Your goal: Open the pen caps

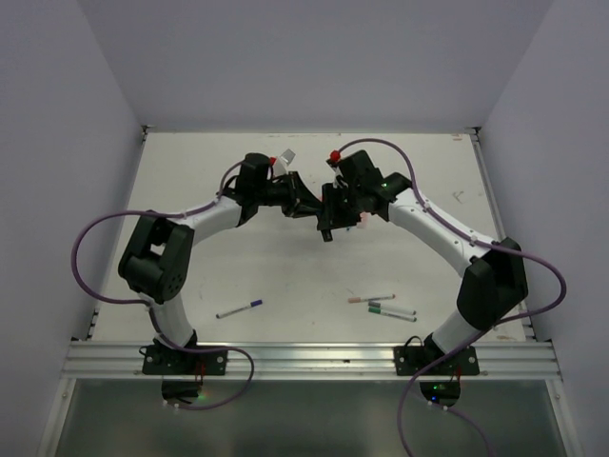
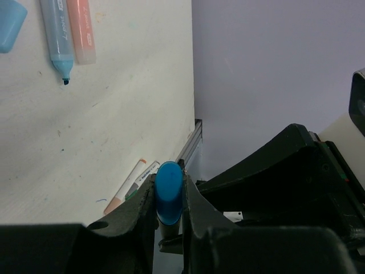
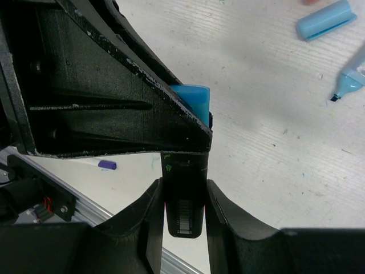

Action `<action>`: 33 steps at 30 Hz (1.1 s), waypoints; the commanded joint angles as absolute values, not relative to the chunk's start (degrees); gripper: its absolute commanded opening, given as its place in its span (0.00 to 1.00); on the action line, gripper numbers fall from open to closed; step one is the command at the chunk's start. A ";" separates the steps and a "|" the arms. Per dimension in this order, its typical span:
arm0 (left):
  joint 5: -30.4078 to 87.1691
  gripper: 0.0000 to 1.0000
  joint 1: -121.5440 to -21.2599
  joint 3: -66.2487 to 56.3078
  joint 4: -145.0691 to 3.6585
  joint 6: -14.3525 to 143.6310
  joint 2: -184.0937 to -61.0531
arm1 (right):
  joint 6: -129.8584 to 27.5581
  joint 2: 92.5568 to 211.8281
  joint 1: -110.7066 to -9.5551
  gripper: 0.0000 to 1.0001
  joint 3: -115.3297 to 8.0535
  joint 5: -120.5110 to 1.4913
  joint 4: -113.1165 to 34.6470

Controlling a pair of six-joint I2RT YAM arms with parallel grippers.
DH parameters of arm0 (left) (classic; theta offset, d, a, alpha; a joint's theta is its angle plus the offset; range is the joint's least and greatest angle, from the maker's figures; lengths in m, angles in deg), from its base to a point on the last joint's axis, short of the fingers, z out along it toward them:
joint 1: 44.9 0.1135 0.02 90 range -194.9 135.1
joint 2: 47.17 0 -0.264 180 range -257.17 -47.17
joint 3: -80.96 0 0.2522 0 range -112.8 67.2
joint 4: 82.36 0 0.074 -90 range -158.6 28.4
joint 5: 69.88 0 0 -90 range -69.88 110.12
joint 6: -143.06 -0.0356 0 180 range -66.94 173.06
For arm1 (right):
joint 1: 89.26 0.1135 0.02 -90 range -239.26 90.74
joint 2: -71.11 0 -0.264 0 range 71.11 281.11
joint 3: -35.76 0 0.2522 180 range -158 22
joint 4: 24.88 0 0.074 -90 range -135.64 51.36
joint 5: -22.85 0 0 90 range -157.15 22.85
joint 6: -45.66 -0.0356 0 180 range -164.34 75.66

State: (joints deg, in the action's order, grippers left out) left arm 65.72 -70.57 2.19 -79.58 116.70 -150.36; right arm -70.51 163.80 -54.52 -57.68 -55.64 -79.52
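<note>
My two grippers meet above the middle of the table on one marker. My left gripper (image 1: 303, 203) (image 2: 169, 191) is shut on its blue cap (image 2: 169, 194). My right gripper (image 1: 333, 213) (image 3: 184, 197) is shut on the marker's dark barrel (image 3: 184, 208), and the blue cap (image 3: 194, 98) shows past the left gripper's fingers. The cap still sits on the barrel. A loose light-blue cap (image 3: 325, 20) (image 2: 8, 25) lies beside an uncapped blue highlighter (image 2: 57, 34) and an orange highlighter (image 2: 80, 28).
Thin white pens lie near the front: one with a purple cap (image 1: 239, 308) (image 3: 106, 165), one with a pinkish cap (image 1: 371, 299) and a green-marked one (image 1: 392, 310). A metal rail (image 1: 304, 357) runs along the near edge. Grey walls enclose the table.
</note>
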 commanded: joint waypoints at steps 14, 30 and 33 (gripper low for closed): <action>63.97 0.00 -61.25 -4.09 -92.85 113.35 -155.62 | -75.80 151.44 -49.79 0.00 -42.51 -44.65 -83.28; 47.54 0.00 -60.28 -3.56 -73.96 109.37 -146.84 | -72.38 155.05 -46.64 0.00 -48.57 -57.64 -91.62; 48.06 0.00 -60.28 -1.11 -74.03 113.42 -147.19 | -70.71 155.49 -44.44 0.00 -51.74 -66.08 -94.35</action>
State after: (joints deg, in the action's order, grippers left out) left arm 67.08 -67.12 -1.64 -68.81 111.69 -148.51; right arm -73.90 156.23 -48.68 -50.38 -63.80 -70.32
